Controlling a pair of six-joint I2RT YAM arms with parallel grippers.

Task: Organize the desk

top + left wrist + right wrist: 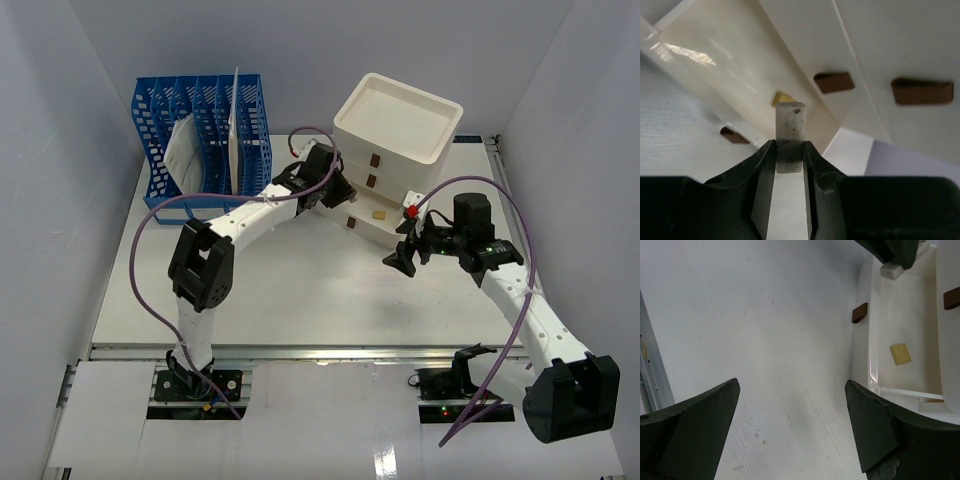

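The white desk (300, 290) carries a white stacked drawer box (400, 120) whose bottom drawer (375, 225) is pulled open. A small yellow piece (379, 212) lies in it. My left gripper (345, 195) is shut on a small white speckled block (789, 131) and holds it over the open drawer's far end; the yellow piece (781, 97) shows just beyond. My right gripper (403, 258) is open and empty (792, 405), above bare desk (765, 315) beside the drawer's front (862, 340). The block (891, 271) and yellow piece (900, 353) show in the right wrist view.
A blue slotted file rack (200, 130) with papers stands at the back left. The upper drawers are shut, with brown handles (834, 82). A metal rail (650, 370) runs along the desk's near edge. Grey walls close in on both sides.
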